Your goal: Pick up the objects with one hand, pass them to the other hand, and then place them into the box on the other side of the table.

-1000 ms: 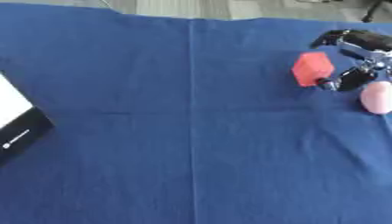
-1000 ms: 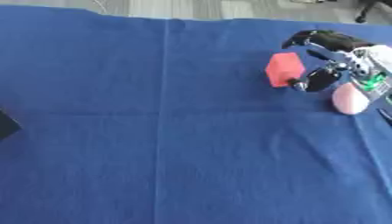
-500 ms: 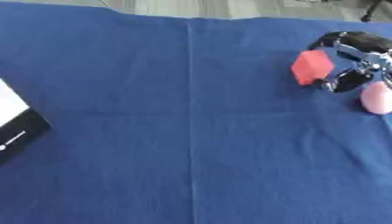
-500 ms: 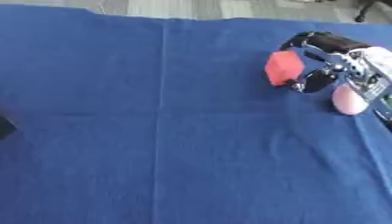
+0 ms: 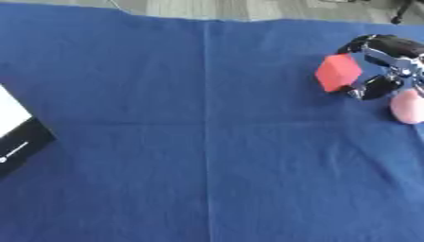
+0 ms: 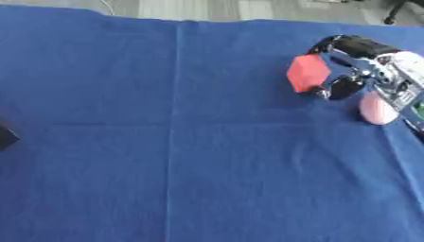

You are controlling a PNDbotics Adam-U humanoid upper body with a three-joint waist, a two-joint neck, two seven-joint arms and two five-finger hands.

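Observation:
A red block (image 6: 308, 73) sits at the right of the blue cloth. My right hand (image 6: 357, 64) comes in from the right edge, its black fingers (image 6: 354, 46) curled over the block's top right and its thumb (image 6: 341, 88) against the lower right side. I cannot tell whether the block is lifted off the cloth. A pink rounded object (image 6: 377, 108) lies on the cloth just below the hand, near the right edge. The box (image 5: 15, 134), white inside with a black wall, shows partly at the left edge. My left hand is in no view.
The blue cloth (image 5: 207, 142) covers the table, with a fold line running down its middle. A strip of grey floor (image 5: 248, 8) shows beyond the far edge.
The right hand stays at the red block, with its fingers drawn slightly closer round it. The block has barely shifted.

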